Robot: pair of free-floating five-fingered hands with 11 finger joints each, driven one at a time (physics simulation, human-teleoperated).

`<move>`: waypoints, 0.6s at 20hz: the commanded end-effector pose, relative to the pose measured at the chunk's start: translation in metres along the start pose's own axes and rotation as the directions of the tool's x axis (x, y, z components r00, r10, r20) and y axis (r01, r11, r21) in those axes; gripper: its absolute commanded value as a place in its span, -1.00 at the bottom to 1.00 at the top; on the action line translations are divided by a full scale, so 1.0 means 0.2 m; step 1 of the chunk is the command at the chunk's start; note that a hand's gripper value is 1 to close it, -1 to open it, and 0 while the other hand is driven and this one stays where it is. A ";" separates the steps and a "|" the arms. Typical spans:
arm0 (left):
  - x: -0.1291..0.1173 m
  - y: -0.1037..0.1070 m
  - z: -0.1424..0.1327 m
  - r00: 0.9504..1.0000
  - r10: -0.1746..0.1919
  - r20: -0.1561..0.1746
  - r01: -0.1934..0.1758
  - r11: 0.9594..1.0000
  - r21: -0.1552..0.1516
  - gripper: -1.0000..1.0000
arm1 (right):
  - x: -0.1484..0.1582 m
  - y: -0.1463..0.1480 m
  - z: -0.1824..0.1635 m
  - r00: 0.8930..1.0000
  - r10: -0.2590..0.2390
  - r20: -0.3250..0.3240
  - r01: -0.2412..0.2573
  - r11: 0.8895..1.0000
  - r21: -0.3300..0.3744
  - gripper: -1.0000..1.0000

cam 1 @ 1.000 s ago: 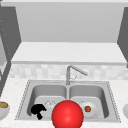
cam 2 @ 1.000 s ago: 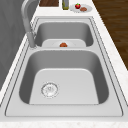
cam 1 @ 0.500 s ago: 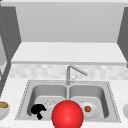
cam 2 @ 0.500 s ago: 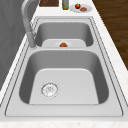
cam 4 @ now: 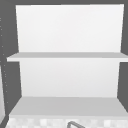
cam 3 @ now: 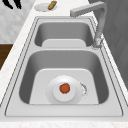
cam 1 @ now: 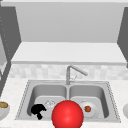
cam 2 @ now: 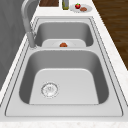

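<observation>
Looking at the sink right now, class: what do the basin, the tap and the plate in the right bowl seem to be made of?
The sink basin looks like brushed stainless steel: grey with a soft, dull sheen. The tap seems to be the same matte grey metal. The plate looks like glazed white ceramic, smooth and plain, though plastic cannot be ruled out; a small orange-red item lies on it.
</observation>
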 end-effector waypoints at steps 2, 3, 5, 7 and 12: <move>0.00 0.00 0.00 1.000 0.000 0.000 0.000 1.000 0.000 0.00 | -0.02 0.03 -0.02 0.999 0.029 0.041 -0.029 1.000 0.009 -1.00; 0.00 0.00 0.00 1.000 0.000 0.000 0.000 1.000 0.000 0.00 | -0.02 0.03 -0.02 0.999 0.029 0.043 -0.029 1.000 0.009 -1.00; 0.00 0.00 0.00 1.000 0.000 0.000 0.000 1.000 0.000 0.00 | -0.01 0.03 -0.03 0.999 0.030 0.042 -0.031 0.999 0.011 -1.00; 0.00 0.00 0.00 1.000 0.000 0.000 0.000 1.000 0.000 0.00 | 0.00 0.03 -0.03 0.999 0.032 0.034 -0.033 0.999 0.018 1.00; 0.00 0.00 0.00 1.000 0.000 0.000 0.000 1.000 0.000 0.00 | 0.02 0.00 -0.04 0.998 0.055 0.006 -0.056 0.996 0.075 1.00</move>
